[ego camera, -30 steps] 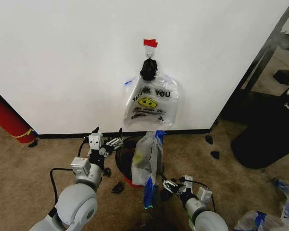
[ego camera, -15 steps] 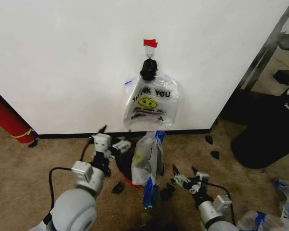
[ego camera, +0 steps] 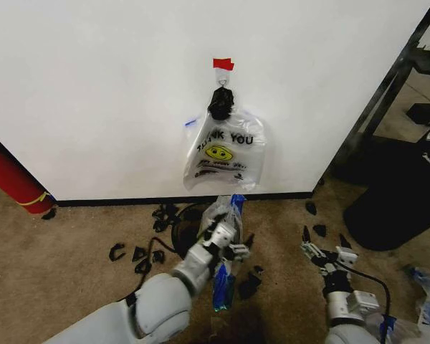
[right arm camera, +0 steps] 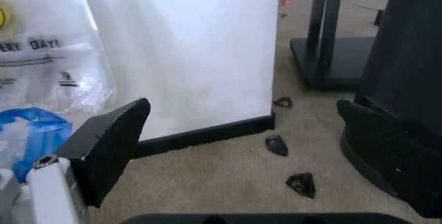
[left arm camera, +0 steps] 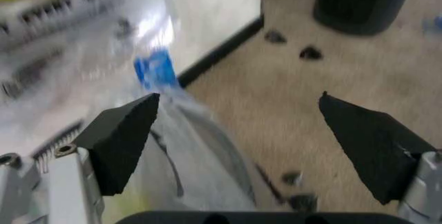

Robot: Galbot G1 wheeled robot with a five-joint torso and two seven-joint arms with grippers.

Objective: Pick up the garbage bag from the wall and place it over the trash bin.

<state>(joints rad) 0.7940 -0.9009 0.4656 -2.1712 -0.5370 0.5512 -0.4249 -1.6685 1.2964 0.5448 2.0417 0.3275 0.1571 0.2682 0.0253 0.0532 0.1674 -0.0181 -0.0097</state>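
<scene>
White wall (ego camera: 93, 93) behind; left gripper (ego camera: 226, 242), fingers spread, touches the flimsy, slippery garbage bag (ego camera: 218, 236) draped on the trash bin (ego camera: 183, 231); best pinched at its rim. Right gripper (ego camera: 324, 252) open, idle.

Legible print: "THANK YOU" in black capitals on the clear bag (ego camera: 224, 152) hanging on the wall (ego camera: 93, 93), above its yellow smiley. Right wrist view reads "DAY!" on the same bag.

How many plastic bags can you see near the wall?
2. The clear "THANK YOU" bag hangs on the wall under the red tape. The garbage bag with blue patches sits below it over the trash bin, beside the left gripper. More crumpled plastic lies far right.
</scene>
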